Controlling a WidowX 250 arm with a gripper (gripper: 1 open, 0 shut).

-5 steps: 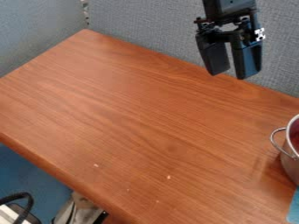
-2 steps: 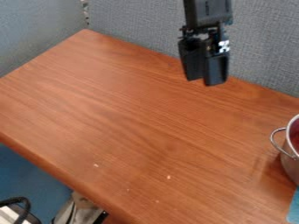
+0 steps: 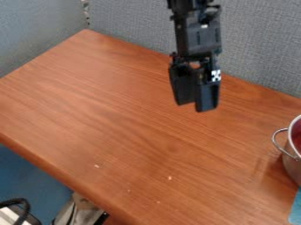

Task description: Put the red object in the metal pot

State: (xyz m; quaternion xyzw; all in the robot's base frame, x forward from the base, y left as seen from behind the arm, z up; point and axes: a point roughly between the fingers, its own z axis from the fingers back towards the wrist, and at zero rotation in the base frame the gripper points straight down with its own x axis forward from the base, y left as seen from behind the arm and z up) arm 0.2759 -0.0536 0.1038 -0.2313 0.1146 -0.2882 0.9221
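My gripper (image 3: pixel 193 105) hangs over the middle back of the wooden table (image 3: pixel 106 114), pointing steeply down. Its two dark fingers (image 3: pixel 180 88) stand apart with nothing between them, so it is open. At the right edge of the frame, cut off by it, I see part of the metal pot (image 3: pixel 287 156), only its rim, a wire handle and a piece of its wall showing. Something dark red (image 3: pixel 297 132) shows just above the rim, inside the pot, and I take it for the red object. The gripper is well to the left of the pot and apart from it.
A grey-blue wall (image 3: pixel 129 22) closes off the back of the table. The table's front edge runs diagonally from the left to the bottom middle, with black cables (image 3: pixel 18 209) on the floor below it. A bit of teal (image 3: pixel 295 211) shows at the bottom right corner.
The gripper has moved left and down in the picture, away from the pot and closer to the tabletop. It stays open and empty.
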